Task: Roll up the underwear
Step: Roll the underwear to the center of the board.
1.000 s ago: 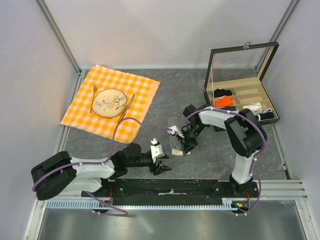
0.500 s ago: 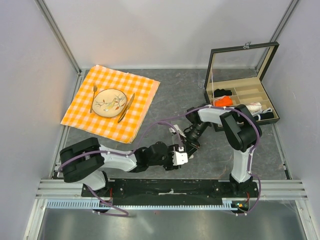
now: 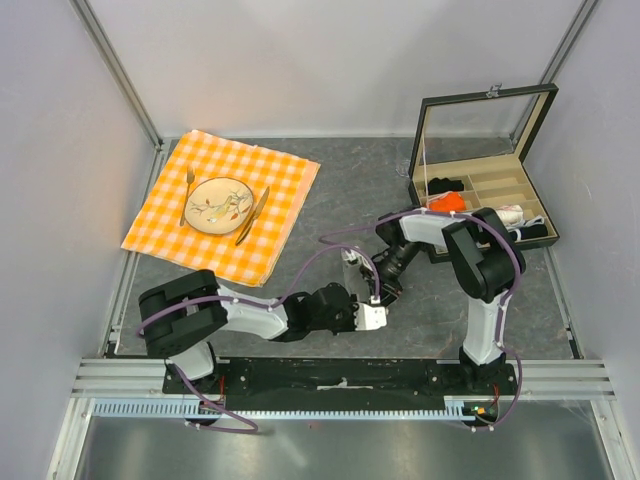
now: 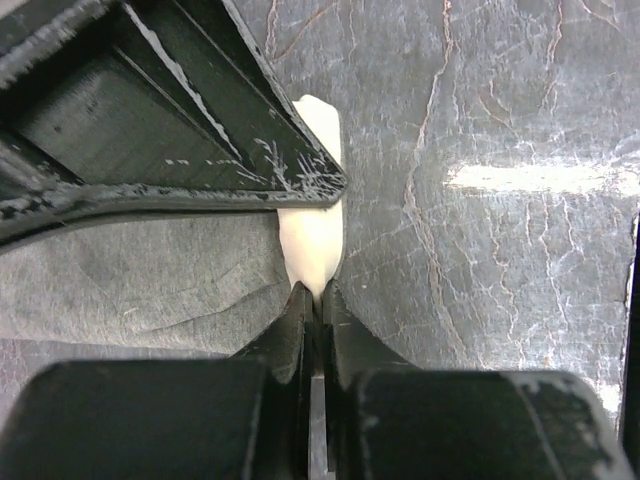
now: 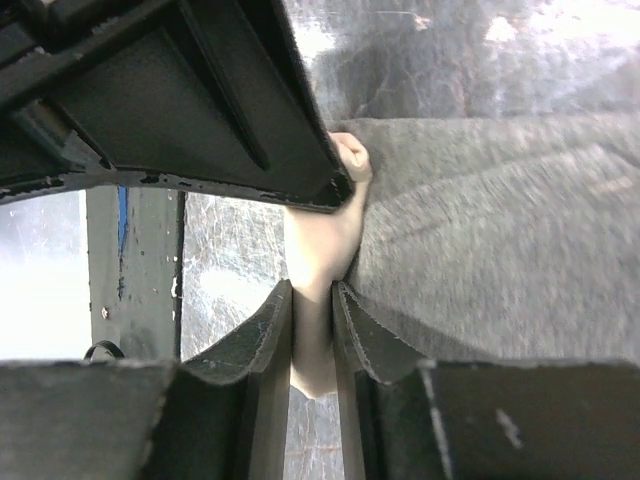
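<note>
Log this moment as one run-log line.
left gripper: shut on cream strip of underwear | right gripper: shut on same strip | grippers: close together

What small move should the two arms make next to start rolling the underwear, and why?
The left gripper and right gripper are each shut on the cream strip of the underwear, whose grey cloth lies unrolled. So probably: lift that strip slightly, both together, and turn it over onto the grey cloth.
</note>
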`<state>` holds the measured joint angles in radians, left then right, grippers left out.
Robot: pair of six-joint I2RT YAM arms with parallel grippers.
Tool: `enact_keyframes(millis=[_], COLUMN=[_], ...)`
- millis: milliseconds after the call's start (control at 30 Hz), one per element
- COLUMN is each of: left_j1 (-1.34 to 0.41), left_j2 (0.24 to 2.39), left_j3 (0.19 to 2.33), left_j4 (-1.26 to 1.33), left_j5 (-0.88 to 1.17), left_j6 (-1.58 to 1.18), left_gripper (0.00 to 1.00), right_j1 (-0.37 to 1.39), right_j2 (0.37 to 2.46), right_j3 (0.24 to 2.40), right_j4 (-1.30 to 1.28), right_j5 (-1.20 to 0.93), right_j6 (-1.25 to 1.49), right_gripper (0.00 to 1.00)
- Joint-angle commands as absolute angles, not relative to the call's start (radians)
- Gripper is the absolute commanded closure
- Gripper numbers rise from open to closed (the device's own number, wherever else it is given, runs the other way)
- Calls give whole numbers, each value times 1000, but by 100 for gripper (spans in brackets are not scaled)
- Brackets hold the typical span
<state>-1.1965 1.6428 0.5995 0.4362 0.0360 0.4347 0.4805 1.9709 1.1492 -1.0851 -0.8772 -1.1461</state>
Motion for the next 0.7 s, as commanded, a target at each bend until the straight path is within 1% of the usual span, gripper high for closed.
enact_keyframes(millis=[0, 167, 300, 400, 467, 533, 567, 600, 667], left_j1=[-1172, -1051, -906, -807, -764, -718, -706, -690, -683], left_j2=[1634, 1658, 1733, 1825, 1876, 1965, 1994, 2032, 2057], left_j3=[630, 673, 747, 798, 837, 871, 899, 911, 929], left_j4=[310, 224, 118, 97, 78, 58, 55, 52, 52], left_j5=[103, 360, 575, 687, 764, 831, 853, 868, 884], left_j6=[306, 134, -27, -137, -201, -282, -304, -339, -362], left_gripper=[98, 98, 98, 98, 98, 98, 98, 98, 98], right_j1=[405, 305, 259, 262, 285, 363, 398, 473, 543], right_j2=[1870, 1694, 1516, 1397, 1349, 1284, 1264, 1228, 1204], right_j3=[1178, 1129, 1071, 993, 921, 837, 806, 775, 700], right_j4=[-1046, -930, -859, -850, -841, -766, -721, -619, -534], right_j5=[-882, -839, -807, -845, -859, -825, -755, -715, -607], right_j6=[-1138, -1069, -1101, -1189, -1265, -1264, -1244, -1220, -1200], right_gripper=[69, 59, 59, 59, 54, 51, 49, 48, 44])
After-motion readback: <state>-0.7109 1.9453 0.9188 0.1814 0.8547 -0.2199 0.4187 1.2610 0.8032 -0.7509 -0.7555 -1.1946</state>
